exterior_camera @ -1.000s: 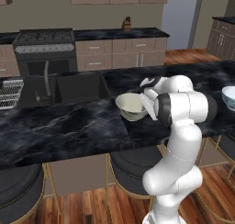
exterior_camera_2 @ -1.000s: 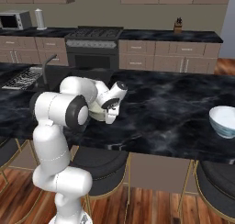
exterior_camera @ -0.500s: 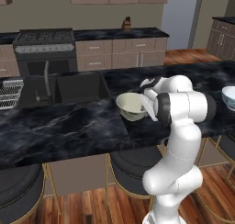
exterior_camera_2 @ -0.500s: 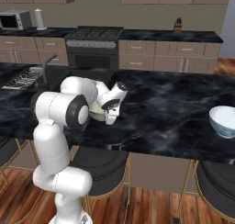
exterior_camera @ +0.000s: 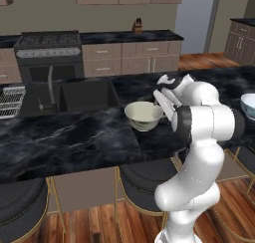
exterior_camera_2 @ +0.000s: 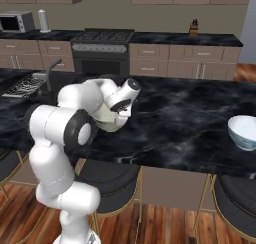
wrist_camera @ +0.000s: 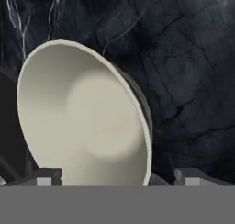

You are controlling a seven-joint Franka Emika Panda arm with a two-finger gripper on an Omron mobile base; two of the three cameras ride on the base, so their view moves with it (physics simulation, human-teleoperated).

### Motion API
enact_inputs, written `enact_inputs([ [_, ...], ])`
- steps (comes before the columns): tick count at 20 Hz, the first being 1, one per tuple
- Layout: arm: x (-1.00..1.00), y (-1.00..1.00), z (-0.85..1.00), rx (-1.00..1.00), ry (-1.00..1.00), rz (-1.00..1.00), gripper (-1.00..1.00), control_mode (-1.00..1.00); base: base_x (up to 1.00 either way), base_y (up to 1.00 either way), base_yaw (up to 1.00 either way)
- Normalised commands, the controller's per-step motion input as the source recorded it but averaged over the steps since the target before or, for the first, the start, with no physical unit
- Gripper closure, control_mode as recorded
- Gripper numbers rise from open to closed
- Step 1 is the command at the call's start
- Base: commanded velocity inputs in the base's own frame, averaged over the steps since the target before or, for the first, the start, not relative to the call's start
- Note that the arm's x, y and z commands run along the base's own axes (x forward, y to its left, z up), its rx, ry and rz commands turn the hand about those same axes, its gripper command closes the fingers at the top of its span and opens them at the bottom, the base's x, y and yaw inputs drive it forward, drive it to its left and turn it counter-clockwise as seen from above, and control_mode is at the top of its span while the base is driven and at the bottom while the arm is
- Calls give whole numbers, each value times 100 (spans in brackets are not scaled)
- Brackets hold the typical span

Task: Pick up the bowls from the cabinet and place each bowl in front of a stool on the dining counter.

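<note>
The cream-olive bowl (exterior_camera: 143,115) (exterior_camera_2: 105,119) (wrist_camera: 87,122) stands on the black veined dining counter (exterior_camera: 64,137) (exterior_camera_2: 185,113) (wrist_camera: 183,58), in front of a dark-cushioned stool (exterior_camera: 144,180) (exterior_camera_2: 107,180). My gripper (exterior_camera: 158,98) (wrist_camera: 119,177) is at the bowl's right rim, open, its fingertips (wrist_camera: 46,176) wide apart with the rim between them. The white and blue bowl (exterior_camera: 248,105) (exterior_camera_2: 243,132) sits farther right on the same counter, in front of another stool (exterior_camera_2: 235,198). Cabinets are in view behind the counter.
A dark sink (exterior_camera: 84,95) with a faucet is set into the counter left of the cream bowl, and a dish rack (exterior_camera: 10,100) (exterior_camera_2: 25,85) lies beyond it. Behind are a stove (exterior_camera: 47,40) (exterior_camera_2: 102,36), a microwave (exterior_camera_2: 15,23) and a knife block (exterior_camera: 137,25).
The jaws have opened off the cream-olive bowl's rim. The bowl stays where it was on the counter, and the arm has begun to draw up and back from it.
</note>
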Motion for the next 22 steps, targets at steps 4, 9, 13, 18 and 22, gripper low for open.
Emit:
enact_inputs([
  [4,-56,0,95,0,-2,-1,-100,-100,0,0,0],
  [9,-90,0,79,-3,0,-6,-100,-100,0,0,0],
  [13,-95,0,84,-2,0,-9,-100,-100,0,0,0],
  [18,-98,0,99,-1,0,-10,-100,-100,0,0,0],
  [22,-100,0,94,0,0,-11,-100,-100,0,0,0],
])
